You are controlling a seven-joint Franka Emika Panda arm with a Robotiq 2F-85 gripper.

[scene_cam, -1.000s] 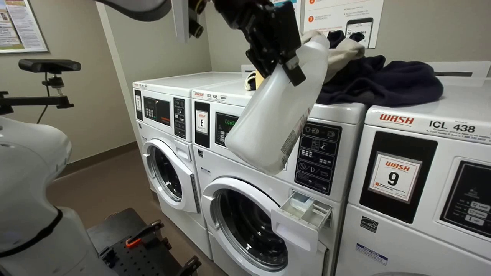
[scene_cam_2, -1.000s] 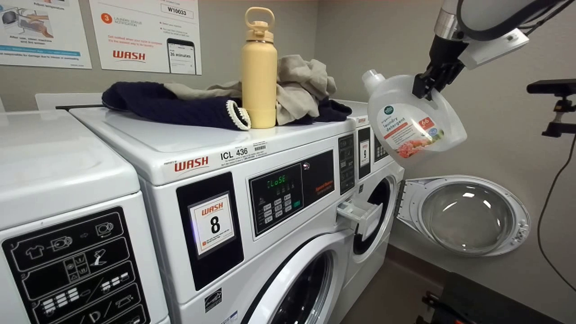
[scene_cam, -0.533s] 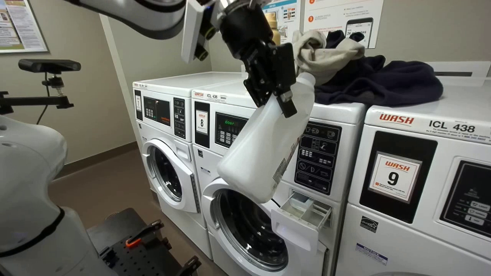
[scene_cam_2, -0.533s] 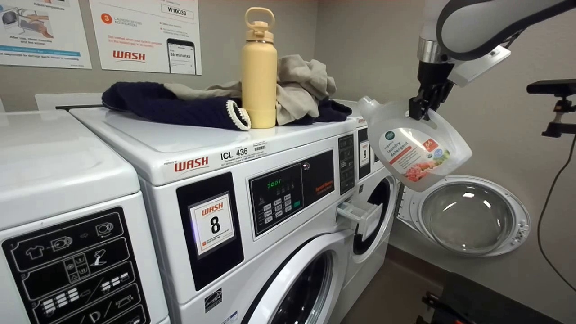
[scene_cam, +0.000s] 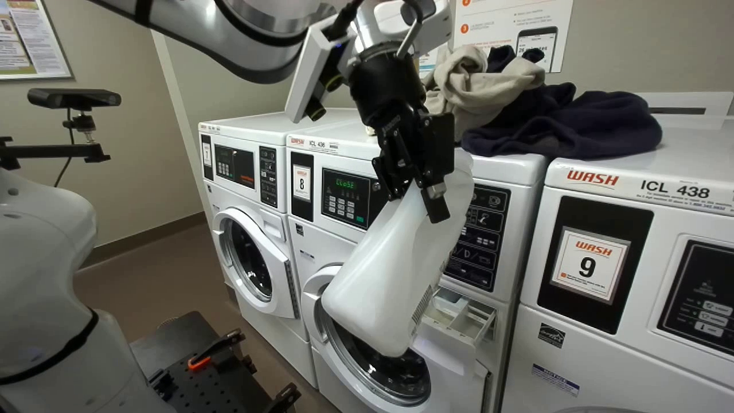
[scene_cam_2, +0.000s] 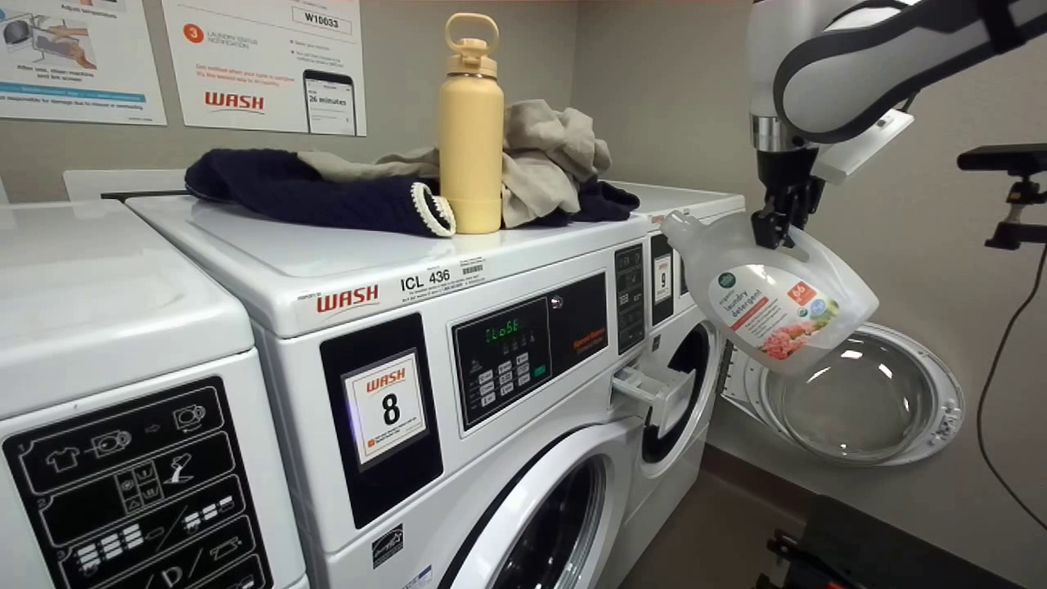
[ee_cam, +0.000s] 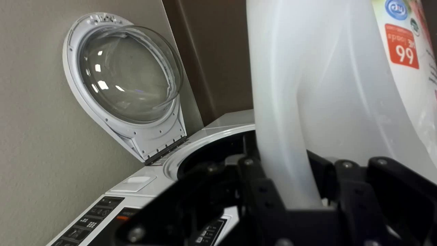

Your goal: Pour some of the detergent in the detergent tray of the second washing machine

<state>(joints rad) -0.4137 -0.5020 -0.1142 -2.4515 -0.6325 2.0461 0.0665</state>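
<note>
Across the top left of an exterior view, the arm [scene_cam: 258,46] slopes in and bends at the wrist [scene_cam: 378,74], its gripper [scene_cam: 416,196] pointing down near the frame's middle. It is clamped on the handle [scene_cam: 406,215] of the jug [scene_cam: 384,292], which hangs tilted, base to the lower left, hiding part of the open tray [scene_cam: 450,347] on machine 8 [scene_cam: 330,241]. That machine's display [scene_cam: 345,184] spells CLOSE in green. At far right, machine 9 [scene_cam: 648,361] bears WASH and ICL 438 above its numbered sticker [scene_cam: 589,267].

At the upper right of an exterior view, the arm slants down and its wrist hangs nearly straight. Below the gripper, the jug leans with its neck [scene_cam_2: 689,233] to the upper left; its label [scene_cam_2: 769,311] reads "organic laundry detergent" and "66". The tray lies lower, apart from it. Writing on machine 8 reads WASH, ICL 436 and 8; the poster [scene_cam_2: 270,65] at upper left reads WASH, W10033 and "26 minutes".

At the bottom of the wrist view, the fingers [ee_cam: 356,201] sit on either side of the handle; at upper right the label's red patch [ee_cam: 402,46] carries 66 upside down.
</note>
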